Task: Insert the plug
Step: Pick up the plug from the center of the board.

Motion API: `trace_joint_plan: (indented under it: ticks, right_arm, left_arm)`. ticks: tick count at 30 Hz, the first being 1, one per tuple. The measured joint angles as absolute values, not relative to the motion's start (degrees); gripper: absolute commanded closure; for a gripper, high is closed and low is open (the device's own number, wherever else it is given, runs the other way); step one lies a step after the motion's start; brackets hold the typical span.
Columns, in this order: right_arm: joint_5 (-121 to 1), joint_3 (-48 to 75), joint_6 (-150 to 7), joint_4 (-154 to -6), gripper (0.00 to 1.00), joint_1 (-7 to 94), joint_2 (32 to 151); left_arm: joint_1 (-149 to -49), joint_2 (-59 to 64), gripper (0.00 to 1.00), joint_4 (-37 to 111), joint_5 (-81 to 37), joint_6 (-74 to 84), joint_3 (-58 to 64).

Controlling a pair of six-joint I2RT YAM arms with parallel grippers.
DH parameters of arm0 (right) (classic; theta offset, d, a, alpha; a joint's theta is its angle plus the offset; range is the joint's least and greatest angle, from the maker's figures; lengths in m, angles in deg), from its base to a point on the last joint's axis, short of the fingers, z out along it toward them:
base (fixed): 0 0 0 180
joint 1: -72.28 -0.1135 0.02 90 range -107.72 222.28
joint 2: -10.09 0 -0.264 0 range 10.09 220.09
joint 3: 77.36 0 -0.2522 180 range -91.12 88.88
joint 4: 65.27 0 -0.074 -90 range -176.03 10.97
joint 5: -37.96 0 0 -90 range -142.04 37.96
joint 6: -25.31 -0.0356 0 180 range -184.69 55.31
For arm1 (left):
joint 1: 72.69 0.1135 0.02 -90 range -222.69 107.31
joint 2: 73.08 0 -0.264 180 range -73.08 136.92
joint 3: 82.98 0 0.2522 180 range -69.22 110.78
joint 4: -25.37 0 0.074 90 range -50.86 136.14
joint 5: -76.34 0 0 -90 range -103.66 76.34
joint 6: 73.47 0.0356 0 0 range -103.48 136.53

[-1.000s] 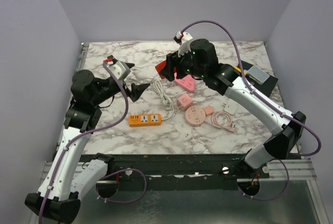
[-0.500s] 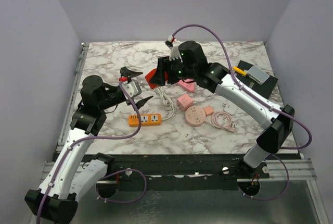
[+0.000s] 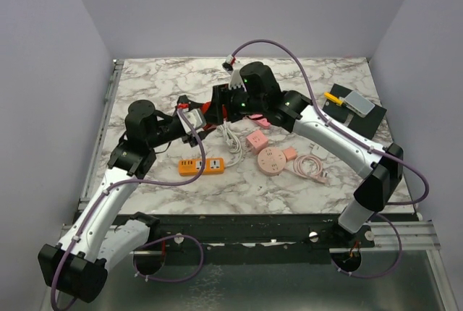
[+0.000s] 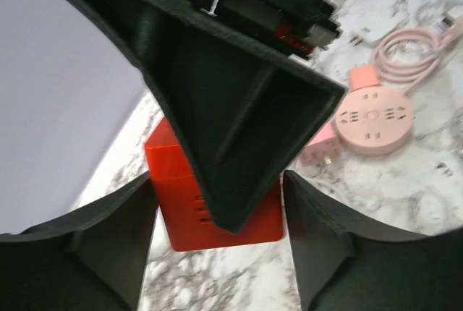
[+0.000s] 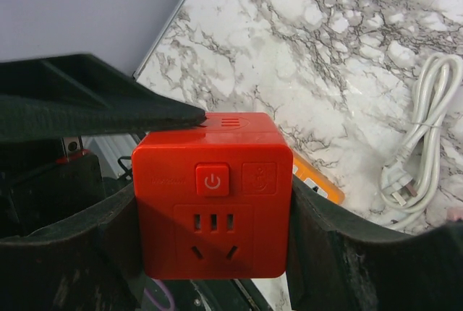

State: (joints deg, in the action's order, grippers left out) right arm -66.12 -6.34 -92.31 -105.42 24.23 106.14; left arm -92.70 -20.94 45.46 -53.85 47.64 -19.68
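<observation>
Right jaws clamp the red socket cube (image 5: 213, 202) by its sides — left jaws, wide and seemingly empty, straddle the cube head-on.

The red socket cube (image 5: 217, 239) bears a power symbol on its button (image 5: 212, 180); nothing else reads.

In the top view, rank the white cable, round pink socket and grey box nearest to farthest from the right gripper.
1. White cable, close on the near side of the right gripper holding the red socket cube.
2. Round pink socket, mid-table.
3. Grey box, far right.
</observation>
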Motion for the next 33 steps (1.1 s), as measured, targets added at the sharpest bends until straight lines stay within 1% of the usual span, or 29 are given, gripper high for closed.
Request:
trace_joint_plan:
  ticks: [2, 3, 4, 6, 9, 10, 11, 12, 13, 14, 19, 20, 22, 24, 25, 26, 27, 28, 29, 30, 31, 32, 33]
  right_arm:
    - [-66.34, -5.93, -92.57, -105.48, 0.93, 24.23, 106.21]
    - [-66.34, -5.80, -92.57, -105.35, 0.88, 24.23, 106.21]
    - [-66.34, -5.75, -92.57, -105.18, 0.79, 24.23, 106.21]
    - [-66.12, -5.75, -92.48, -105.22, 0.62, 24.25, 106.21]
    - [-65.73, -5.75, -92.13, -105.22, 0.31, 24.23, 106.21]
    - [-65.62, -5.75, -91.91, -105.24, 0.18, 24.23, 106.21]
    - [-65.58, -5.77, -91.67, -105.24, 0.09, 24.23, 106.21]
    - [-65.51, -5.84, -91.78, -105.38, 0.06, 24.23, 106.21]
    - [-65.21, -6.23, -91.15, -106.14, 0.05, 24.23, 106.23]
    - [-65.16, -6.67, -91.00, -106.47, 0.06, 24.23, 106.32]
    - [-63.89, -8.97, -90.27, -108.17, 0.17, 24.23, 106.60]
    - [-63.72, -9.14, -90.17, -108.50, 0.19, 24.23, 106.60]
    - [-63.48, -9.16, -90.14, -108.87, 0.28, 24.23, 106.60]
    - [-63.46, -9.16, -90.23, -109.05, 0.41, 24.23, 106.71]
    - [-63.46, -9.18, -90.10, -109.11, 0.52, 24.23, 106.78]
    - [-63.65, -9.29, -90.51, -109.22, 0.68, 24.23, 106.93]
    - [-63.63, -9.29, -90.21, -109.27, 0.81, 24.23, 107.00]
    - [-63.72, -9.32, -90.23, -109.29, 0.88, 24.23, 107.11]
    - [-63.70, -9.34, -90.14, -109.31, 0.91, 24.23, 107.22]
    - [-63.68, -9.36, -90.19, -109.37, 0.92, 24.23, 107.37]
    - [-63.59, -9.45, -90.19, -109.59, 0.90, 24.25, 107.59]
    - [-63.22, -9.53, -90.19, -110.07, 0.89, 24.25, 107.81]
    - [-62.28, -9.49, -90.17, -110.95, 0.88, 24.30, 107.98]
  left_arm:
    - [-92.70, -20.52, 0.67, 45.22, -53.65, 47.77, -19.68]
    - [-92.68, -20.39, 0.82, 45.18, -53.52, 47.64, -19.68]
    - [-92.68, -20.28, 0.98, 45.20, -53.37, 47.49, -19.68]
    - [-92.70, -20.06, 1.00, 44.92, -53.15, 47.68, -19.68]
    - [-92.70, -20.13, 1.00, 44.85, -53.06, 48.16, -19.68]
    - [-92.70, -20.13, 1.00, 44.85, -53.04, 48.34, -19.68]
    - [-92.70, -20.15, 1.00, 44.87, -53.06, 48.51, -19.68]
    - [-92.70, -20.15, 1.00, 44.89, -53.02, 48.86, -19.73]
    - [-92.70, -20.15, 1.00, 44.89, -53.04, 49.04, -19.79]
    - [-92.70, -20.15, 1.00, 44.89, -53.04, 49.23, -19.88]
    - [-92.94, -20.48, 1.00, 44.96, -52.71, 50.20, -20.38]
    - [-93.00, -20.52, 1.00, 44.98, -52.65, 50.20, -20.40]
    - [-93.07, -20.59, 1.00, 44.98, -52.65, 50.20, -20.43]
    - [-93.13, -20.72, 1.00, 44.96, -52.65, 50.20, -20.53]
    - [-93.20, -20.78, 1.00, 44.96, -52.60, 50.20, -20.58]
    - [-93.29, -20.78, 1.00, 45.09, -52.43, 50.17, -20.60]
    - [-93.31, -20.81, 0.87, 45.24, -52.21, 50.15, -20.64]
    - [-93.33, -20.81, 0.45, 45.31, -52.08, 50.09, -20.67]
    - [-93.35, -20.83, 0.24, 45.29, -51.86, 50.17, -20.75]
    - [-93.40, -20.85, 0.16, 45.29, -51.62, 50.20, -20.91]
    - [-93.44, -20.87, 0.09, 45.29, -51.40, 50.24, -21.06]
    - [-93.48, -20.96, 0.05, 45.11, -50.94, 50.33, -21.39]
    - [-93.57, -21.11, 0.03, 44.98, -50.55, 50.39, -21.63]
